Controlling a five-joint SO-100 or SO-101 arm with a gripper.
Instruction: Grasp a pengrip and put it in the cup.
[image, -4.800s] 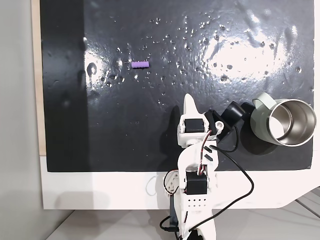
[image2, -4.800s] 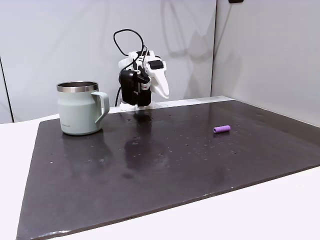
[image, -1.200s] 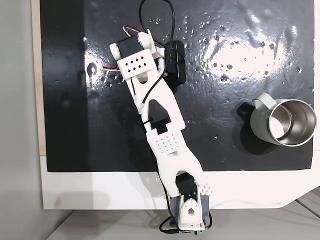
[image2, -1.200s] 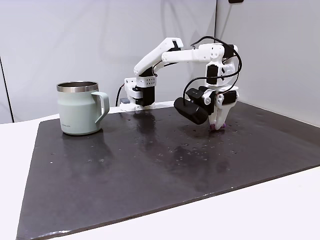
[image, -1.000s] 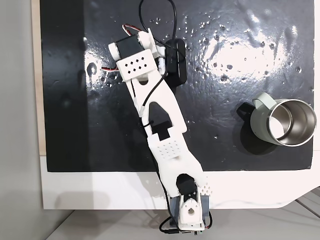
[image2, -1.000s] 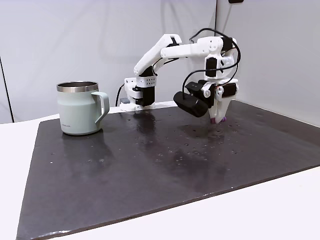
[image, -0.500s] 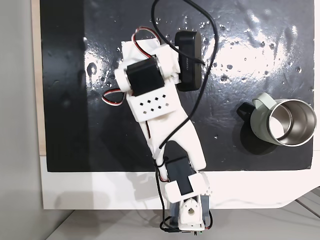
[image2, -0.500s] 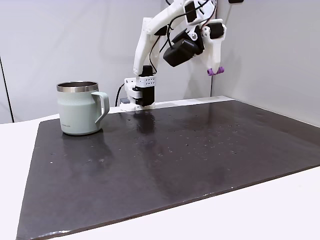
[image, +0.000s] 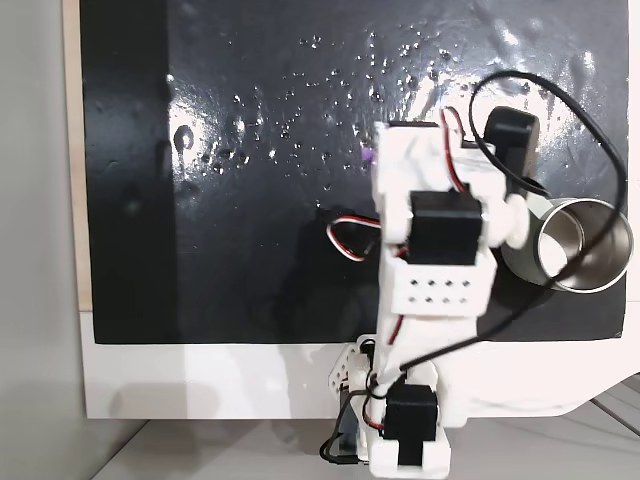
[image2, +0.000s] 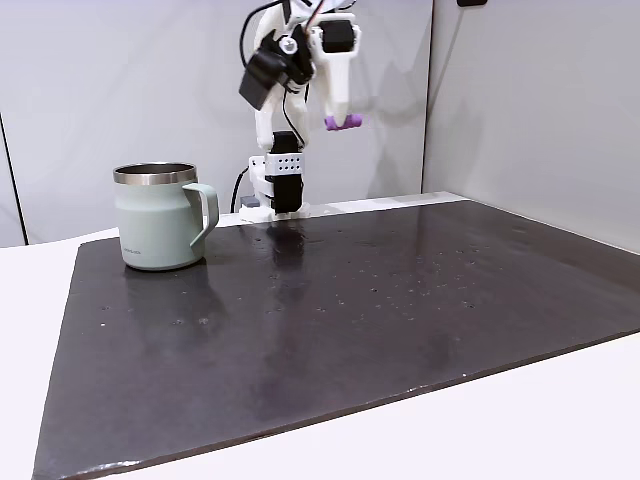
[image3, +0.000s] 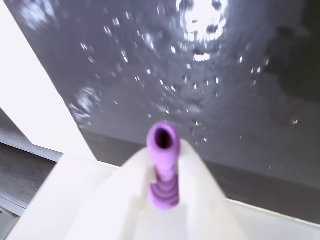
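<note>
The tiny purple pengrip (image2: 343, 122) hangs high in the air, pinched in my gripper (image2: 339, 116), which is shut on it. In the wrist view the pengrip (image3: 163, 172) sticks out lengthwise between the white fingers (image3: 205, 200), its hollow end facing the dark mat. From above, a sliver of the pengrip (image: 366, 155) peeks out at the left edge of the arm. The pale green cup (image2: 160, 222) stands upright on the mat, left of the arm in the side view. From above, the cup (image: 590, 203) sits at the right and the arm covers part of it.
A glossy black mat (image: 220, 230) covers a white table (image: 200, 380). The arm's base (image2: 280, 190) stands at the mat's far edge in the side view. A black round camera module (image: 510, 135) rides beside the gripper. Open mat lies left of the arm from above.
The arm has lifted the pengrip off the mat and swung it high toward the cup; from above, the arm now overlaps the cup's left side.
</note>
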